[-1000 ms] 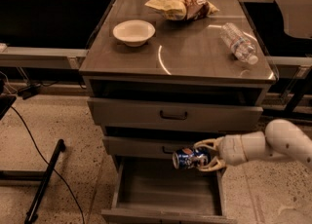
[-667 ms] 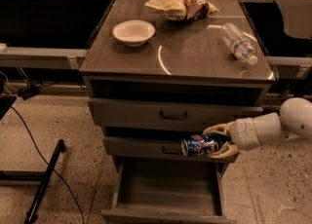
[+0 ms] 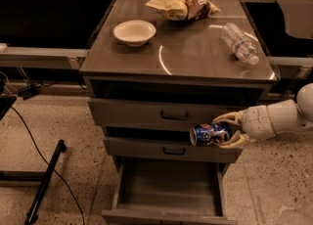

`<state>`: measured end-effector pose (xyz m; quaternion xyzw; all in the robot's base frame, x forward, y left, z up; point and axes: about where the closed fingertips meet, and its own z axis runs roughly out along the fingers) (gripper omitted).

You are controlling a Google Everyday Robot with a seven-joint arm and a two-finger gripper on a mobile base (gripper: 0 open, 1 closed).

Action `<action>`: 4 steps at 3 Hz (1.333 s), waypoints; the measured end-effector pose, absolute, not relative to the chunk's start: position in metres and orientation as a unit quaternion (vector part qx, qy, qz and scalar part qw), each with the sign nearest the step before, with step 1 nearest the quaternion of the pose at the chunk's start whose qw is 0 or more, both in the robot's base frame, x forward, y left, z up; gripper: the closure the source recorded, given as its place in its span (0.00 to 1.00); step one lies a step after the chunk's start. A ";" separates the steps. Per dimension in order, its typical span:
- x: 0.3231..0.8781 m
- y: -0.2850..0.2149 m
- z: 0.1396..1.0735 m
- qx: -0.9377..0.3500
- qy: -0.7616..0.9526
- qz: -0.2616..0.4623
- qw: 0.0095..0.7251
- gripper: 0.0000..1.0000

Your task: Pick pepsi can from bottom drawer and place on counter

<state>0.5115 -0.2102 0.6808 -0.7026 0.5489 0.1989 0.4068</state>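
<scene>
- The gripper [image 3: 218, 133], a pale two-fingered claw on the end of a white padded arm [image 3: 279, 119], hangs in front of the cabinet's right side. It is level with the gap between the top drawer [image 3: 132, 113] and the middle drawer [image 3: 142, 148].
- Its jaws are clamped on the small dark blue pepsi can [image 3: 208, 134], one finger above it and one below. The can lies on its side with a silver end facing left.
- The can is out of the grey-beige bottom drawer [image 3: 161, 215], which stands pulled open and looks bare below it. The can is well under the level of the glossy grey-brown counter [image 3: 195, 57].
- The step in hand is, I judge, the carry up to the counter.
- To do it well, raise the can straight up, well out from the drawer fronts, until it clears the counter's front edge. Only then move it in over the top.
- Aim for the bare patch between the white bowl [image 3: 134, 32] and the clear plastic water bottle [image 3: 239, 44] (the crumpled snack bag [image 3: 182, 6] sits at the back, out of the way).
- A can set down on its side may roll, so turn it upright if the wrist allows. Otherwise lower it until it touches before letting go.
</scene>
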 end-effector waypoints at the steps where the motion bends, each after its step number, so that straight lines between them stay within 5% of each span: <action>1: 0.512 -0.202 0.701 -0.725 0.528 0.176 0.405 1.00; 4: 0.525 -0.130 0.891 -0.820 0.432 0.057 0.371 1.00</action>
